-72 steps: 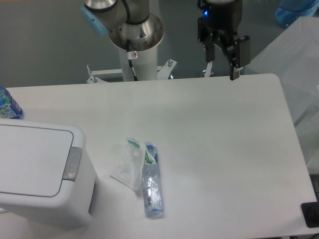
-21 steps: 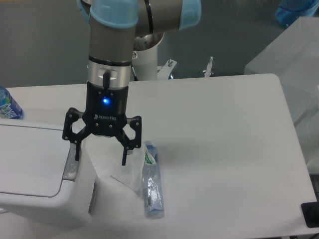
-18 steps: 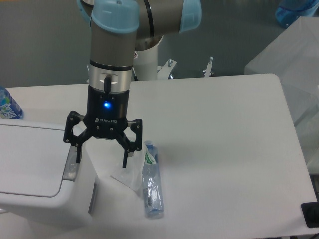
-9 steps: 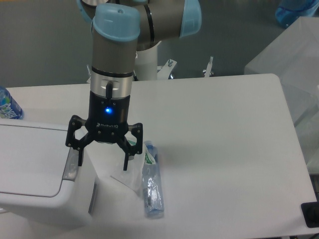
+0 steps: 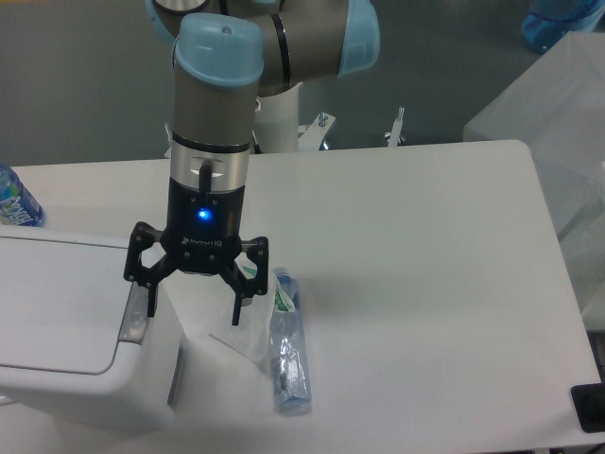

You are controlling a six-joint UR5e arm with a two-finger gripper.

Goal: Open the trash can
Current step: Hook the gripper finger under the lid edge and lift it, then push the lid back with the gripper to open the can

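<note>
The white trash can stands at the table's front left, its flat lid down and a small grey latch on its right edge. My gripper hangs open right at that edge, pointing down. Its left finger is over the grey latch, and I cannot tell whether it touches it. The right finger hangs past the can's side, above a crumpled clear bag.
A crushed clear plastic bottle lies on the table just right of the gripper, beside a crumpled clear bag. A blue-labelled bottle stands at the far left edge. A dark object sits at the front right corner.
The arm came from the far right side of the table to the can's right edge. Over the last second the open gripper has sunk slightly towards the latch.
</note>
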